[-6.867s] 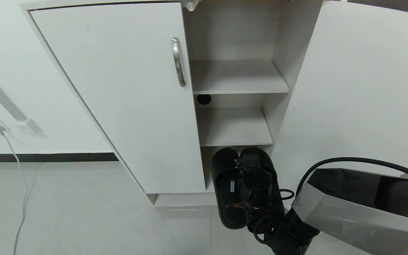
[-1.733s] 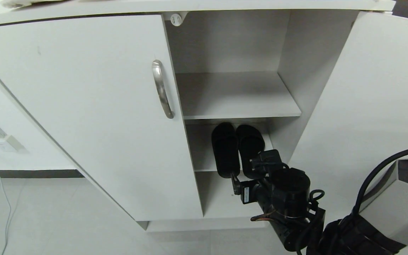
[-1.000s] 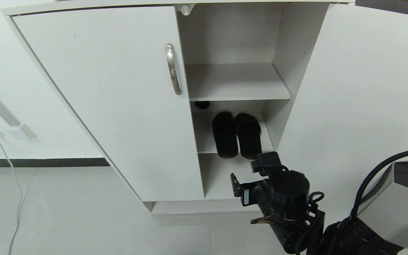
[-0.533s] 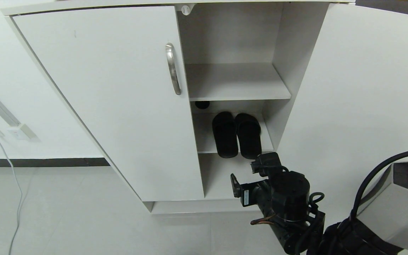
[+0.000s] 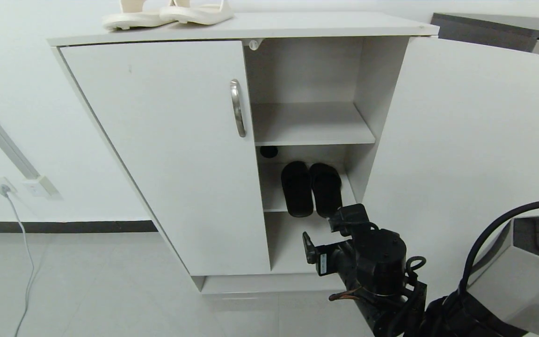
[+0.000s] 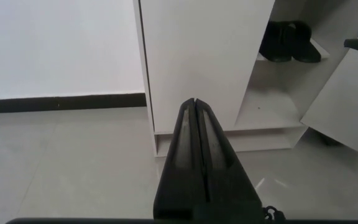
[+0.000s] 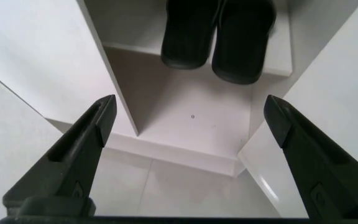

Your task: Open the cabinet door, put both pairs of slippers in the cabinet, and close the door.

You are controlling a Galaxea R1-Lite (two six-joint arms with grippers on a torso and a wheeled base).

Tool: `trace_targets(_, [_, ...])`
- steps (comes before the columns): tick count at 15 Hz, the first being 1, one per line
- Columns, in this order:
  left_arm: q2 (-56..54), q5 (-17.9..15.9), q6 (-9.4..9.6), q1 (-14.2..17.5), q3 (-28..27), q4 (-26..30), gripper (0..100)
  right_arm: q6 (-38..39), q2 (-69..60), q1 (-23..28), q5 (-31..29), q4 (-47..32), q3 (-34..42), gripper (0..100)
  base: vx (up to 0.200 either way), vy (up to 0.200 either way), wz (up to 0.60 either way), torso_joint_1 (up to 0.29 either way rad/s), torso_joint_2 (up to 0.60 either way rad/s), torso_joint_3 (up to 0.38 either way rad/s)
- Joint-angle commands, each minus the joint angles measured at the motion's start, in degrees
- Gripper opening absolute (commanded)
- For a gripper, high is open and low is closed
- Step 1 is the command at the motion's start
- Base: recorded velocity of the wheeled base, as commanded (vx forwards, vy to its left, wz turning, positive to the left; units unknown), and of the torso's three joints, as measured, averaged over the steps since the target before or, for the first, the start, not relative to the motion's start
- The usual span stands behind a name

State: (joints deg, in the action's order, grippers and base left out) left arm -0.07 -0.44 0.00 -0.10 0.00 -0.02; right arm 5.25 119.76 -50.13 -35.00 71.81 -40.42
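Note:
A pair of black slippers [image 5: 311,188] lies side by side on the middle shelf of the white cabinet [image 5: 316,28], heels over the shelf's front edge. The right door [image 5: 461,140] stands wide open; the left door [image 5: 171,150] is closed. A cream pair of slippers [image 5: 166,14] rests on the cabinet top at the left. My right gripper [image 5: 326,231] hangs open and holds nothing, just in front of and below the black slippers [image 7: 219,31], facing the bottom compartment [image 7: 191,124]. My left gripper [image 6: 193,106] is shut with nothing in it, low over the floor before the closed door [image 6: 197,56].
The top shelf [image 5: 311,124] holds nothing. A metal handle [image 5: 237,107] runs down the closed door's edge. A wall socket with a cable [image 5: 5,189] sits low at the left, above pale floor tiles [image 5: 87,290]. A dark table edge [image 5: 494,23] shows behind the open door.
The black slippers went from my right gripper near the floor onto the middle shelf. The gripper let go and drew back a little. The head view has shifted, bringing the cabinet top into sight.

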Motion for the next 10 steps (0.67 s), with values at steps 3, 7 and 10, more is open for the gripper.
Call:
trace_targets(3, [0.1,0.0,-0.09,0.0,0.0,-0.1,0,0.0,0.2,-0.1,-0.2,0.1,0.1,100,0.000,0.000,0.00,0.004,0.00,0.199])
trace_targets(7, [0.1,0.1,-0.09,0.0,0.0,-0.1,0,-0.2,0.2,-0.1,-0.2,0.1,0.8,100,0.000,0.000,0.00,0.001,0.00,0.051])
trace_targets(10, [0.1,0.1,-0.18,0.0,0.0,-0.1,0,-0.2,0.2,-0.1,-0.2,0.1,0.9,100,0.000,0.000,0.00,0.000,0.00,0.000])
